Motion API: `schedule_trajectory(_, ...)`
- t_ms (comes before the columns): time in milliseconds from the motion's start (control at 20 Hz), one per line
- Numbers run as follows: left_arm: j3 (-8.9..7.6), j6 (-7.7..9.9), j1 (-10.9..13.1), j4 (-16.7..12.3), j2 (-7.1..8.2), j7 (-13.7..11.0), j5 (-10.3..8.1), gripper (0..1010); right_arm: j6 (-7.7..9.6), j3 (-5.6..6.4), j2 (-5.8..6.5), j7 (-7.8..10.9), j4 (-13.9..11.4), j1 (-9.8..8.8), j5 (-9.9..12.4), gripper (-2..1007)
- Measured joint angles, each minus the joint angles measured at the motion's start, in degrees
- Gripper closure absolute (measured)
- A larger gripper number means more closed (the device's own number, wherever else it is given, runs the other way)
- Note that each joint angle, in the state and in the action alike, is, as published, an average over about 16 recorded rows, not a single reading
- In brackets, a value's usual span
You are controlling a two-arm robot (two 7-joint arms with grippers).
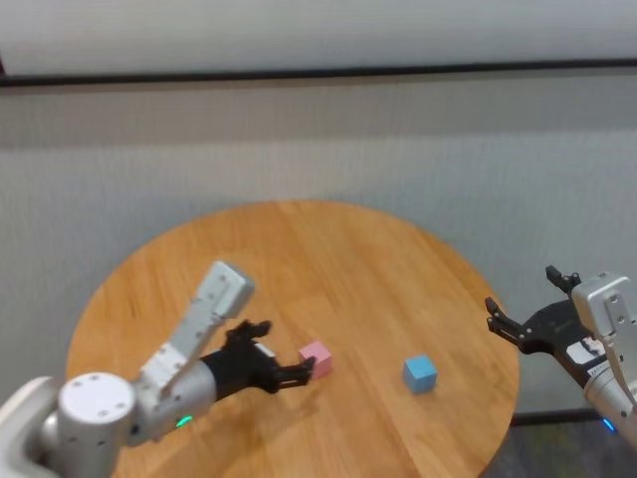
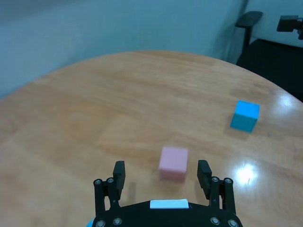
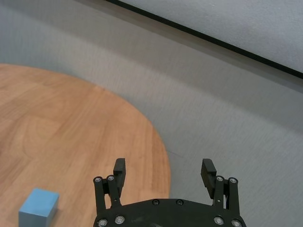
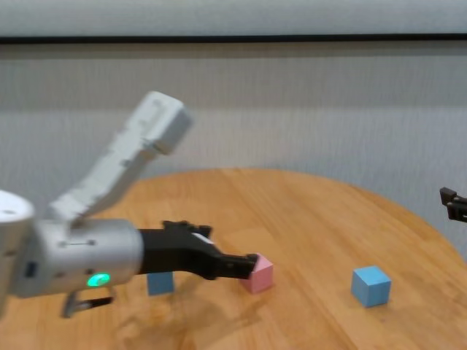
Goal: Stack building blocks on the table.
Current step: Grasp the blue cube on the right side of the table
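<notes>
Building blocks are lying apart on the table (image 1: pixel 328 239), none stacked: the pink block (image 1: pixel 316 358) is sitting near the middle of the front half, one blue block (image 1: pixel 420 373) is resting to its right, well apart from it, and a second blue block (image 4: pixel 160 283) (visible mainly in the chest view, half hidden behind the left arm) is sitting on the wood to the left of the pink one. The left gripper (image 2: pixel 162 174) is reaching low over the table with its jaws standing wide apart short of the pink block; in the left wrist view the cube is sitting beyond the two fingers (image 2: pixel 119 171) without either one pressing on it, so it is released and grasping nothing. The right gripper (image 3: pixel 163 170) is hovering off the table's right edge, over the grey floor, fingers spread and nothing between them.
</notes>
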Motion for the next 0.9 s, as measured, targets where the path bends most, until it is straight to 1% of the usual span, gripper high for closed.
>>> schedule_trajectory(150, -1.56, 0.82, 2.8, -4.5, 2.57, 0.5, -0.69, 13, 0.00, 0.00, 0.00, 0.00, 0.0, 0.00, 0.0, 1)
schedule_trajectory(350, -4.16, 1.73, 7.0, -10.7, 6.28, 1.2, -1.91, 10, 0.00, 0.00, 0.00, 0.00, 0.0, 0.00, 0.0, 1)
schedule_trajectory(450, -5.62, 1.90, 9.1, -13.5, 8.06, 1.7, -2.51, 10, 0.00, 0.00, 0.00, 0.00, 0.0, 0.00, 0.0, 0)
schedule_trajectory(600, -7.75, 1.56, 12.2, -17.1, 10.45, 2.5, -3.16, 10, 0.00, 0.00, 0.00, 0.00, 0.0, 0.00, 0.0, 0)
schedule_trajectory(750, -9.63, 1.25, 14.6, -19.9, 12.23, 3.0, -3.77, 10, 0.00, 0.00, 0.00, 0.00, 0.0, 0.00, 0.0, 0)
schedule_trajectory(900, -11.07, 0.98, 16.5, -22.0, 13.45, 3.4, -4.29, 10, 0.17, 0.03, -0.01, -0.11, -0.3, -0.15, 0.0, 0)
